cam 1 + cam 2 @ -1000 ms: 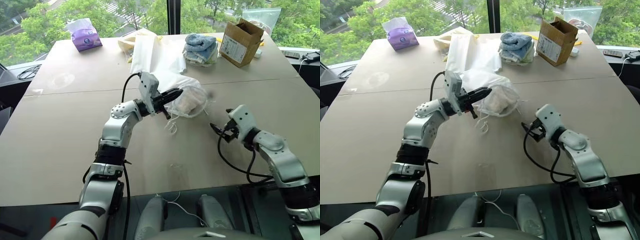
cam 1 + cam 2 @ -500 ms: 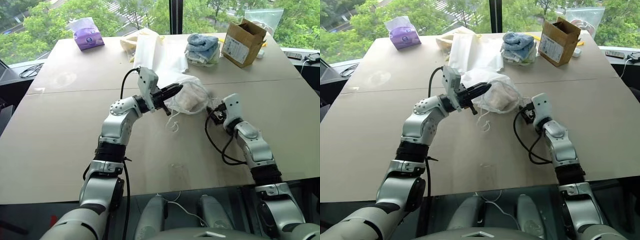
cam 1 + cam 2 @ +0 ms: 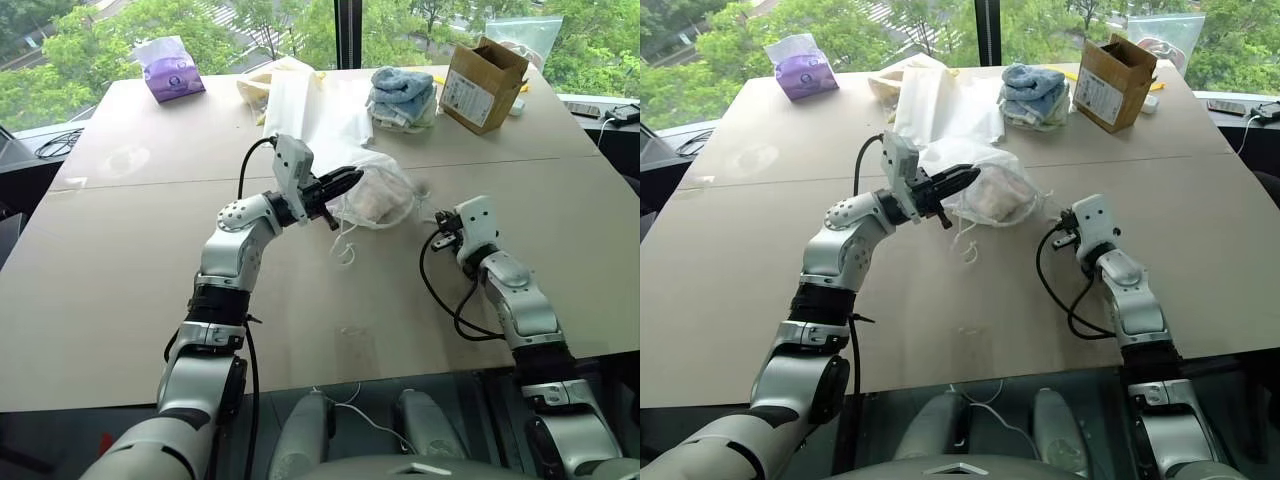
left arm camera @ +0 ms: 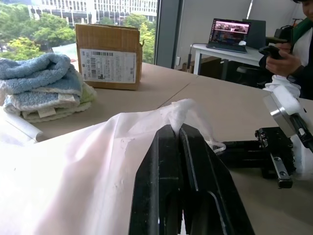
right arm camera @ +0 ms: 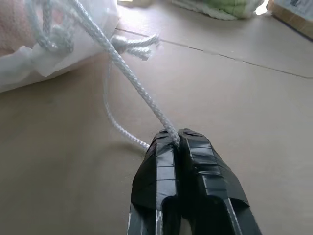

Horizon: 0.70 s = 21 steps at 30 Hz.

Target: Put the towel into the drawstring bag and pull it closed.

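Note:
The drawstring bag (image 3: 378,192) lies mid-table, thin white and bulging, with the cream towel (image 3: 372,203) showing faintly through its fabric. My left gripper (image 4: 176,131) is shut on a pinch of the bag's fabric at its left side and holds it slightly off the table. My right gripper (image 5: 177,136) sits low over the table to the right of the bag, shut on a white cord (image 5: 131,77). That cord runs taut from the fingertips up to the bag's gathered mouth. More cord loops (image 3: 346,248) hang loose under the left gripper.
At the table's far side lie a flat white sheet-like bag (image 3: 318,108), a stack of blue and pale towels (image 3: 402,95), a cardboard box (image 3: 483,80) and a purple tissue pack (image 3: 172,72). A person (image 4: 299,46) sits beyond the table by a laptop (image 4: 230,33).
My right gripper has come in toward the bag's right side and gone from open to shut on the cord. The left arm has stayed put with its pinch of fabric.

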{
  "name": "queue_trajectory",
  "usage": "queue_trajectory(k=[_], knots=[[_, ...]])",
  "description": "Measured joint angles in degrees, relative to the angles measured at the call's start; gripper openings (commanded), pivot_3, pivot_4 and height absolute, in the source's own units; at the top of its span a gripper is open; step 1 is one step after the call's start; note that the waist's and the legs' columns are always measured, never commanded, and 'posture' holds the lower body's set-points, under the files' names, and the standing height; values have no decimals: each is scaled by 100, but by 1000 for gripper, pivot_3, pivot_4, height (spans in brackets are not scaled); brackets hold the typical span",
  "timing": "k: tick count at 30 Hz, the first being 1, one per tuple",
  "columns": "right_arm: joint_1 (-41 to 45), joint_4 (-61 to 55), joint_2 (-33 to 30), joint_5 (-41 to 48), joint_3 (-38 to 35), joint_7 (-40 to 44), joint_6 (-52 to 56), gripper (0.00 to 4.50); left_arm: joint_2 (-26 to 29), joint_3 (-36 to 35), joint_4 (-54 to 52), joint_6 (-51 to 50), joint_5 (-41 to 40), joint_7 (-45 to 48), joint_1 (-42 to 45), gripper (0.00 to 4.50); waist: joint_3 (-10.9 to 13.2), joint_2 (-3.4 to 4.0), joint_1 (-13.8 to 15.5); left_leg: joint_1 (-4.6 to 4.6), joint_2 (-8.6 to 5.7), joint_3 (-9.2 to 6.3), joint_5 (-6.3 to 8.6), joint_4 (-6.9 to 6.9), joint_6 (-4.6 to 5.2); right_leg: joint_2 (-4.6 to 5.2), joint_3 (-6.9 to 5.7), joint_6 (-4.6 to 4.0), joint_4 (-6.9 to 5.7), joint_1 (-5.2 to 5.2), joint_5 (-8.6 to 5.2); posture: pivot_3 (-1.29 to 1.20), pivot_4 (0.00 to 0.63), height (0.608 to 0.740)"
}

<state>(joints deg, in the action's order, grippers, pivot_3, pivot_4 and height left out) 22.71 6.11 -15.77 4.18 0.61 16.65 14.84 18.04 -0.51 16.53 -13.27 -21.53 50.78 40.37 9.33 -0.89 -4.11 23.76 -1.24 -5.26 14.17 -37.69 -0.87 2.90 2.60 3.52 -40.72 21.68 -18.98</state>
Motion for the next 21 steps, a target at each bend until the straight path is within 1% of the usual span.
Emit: queue_trajectory(k=[2, 4, 5, 9, 13, 17, 21], knots=[[80, -181, -4, 6, -77, -79, 88, 0, 7, 2, -3, 43, 65, -88, -69, 2680, 0, 0, 1, 0, 0, 0, 0, 0, 0, 0, 0, 0, 0, 0, 0, 0, 150, 740], [225, -320, -2, 5, -119, -146, 161, 0, 65, 14, -76, 73, 138, -121, -249, 3583, 0, 1, -5, -1, 0, 3, 0, 0, 0, 0, 3, 0, 0, 1, 0, 0, 150, 740], [299, -372, -3, 4, -142, -187, 199, 0, 108, 31, -157, 67, 148, -102, -362, 3911, 0, 1, -12, -1, 1, 5, 0, 1, 0, 0, 5, 0, -1, 2, 0, 0, 150, 740], [636, -594, 13, 7, -269, -382, 390, 0, 440, -9, -863, -291, -39, 32, -1106, 3911, 0, 1, 5, 0, 10, -1, 0, 4, 0, 0, 2, 0, -2, 4, 0, 0, 150, 740], [677, -787, 64, 9, -261, -454, 564, 0, 807, -205, -1920, -885, -530, 82, -1891, 3911, 0, 2, 18, 0, 10, 1, 0, 4, 0, 3, 4, 0, 0, 3, 0, 0, 150, 740], [668, -790, 117, -1, -258, -488, 627, 0, 984, -194, -2328, -1159, -627, 123, -2299, 3911, -1, 3, 32, -3, 9, 2, 0, 4, 1, 2, 3, 0, -1, 1, 0, 0, 150, 740], [658, -789, 171, -26, -167, -485, 628, 0, 991, 13, -2355, -1131, -406, 9, -2337, 3911, -1, 3, 33, -2, 8, 4, 1, 4, 1, 1, 4, 0, -1, 1, 0, 0, 150, 740]])
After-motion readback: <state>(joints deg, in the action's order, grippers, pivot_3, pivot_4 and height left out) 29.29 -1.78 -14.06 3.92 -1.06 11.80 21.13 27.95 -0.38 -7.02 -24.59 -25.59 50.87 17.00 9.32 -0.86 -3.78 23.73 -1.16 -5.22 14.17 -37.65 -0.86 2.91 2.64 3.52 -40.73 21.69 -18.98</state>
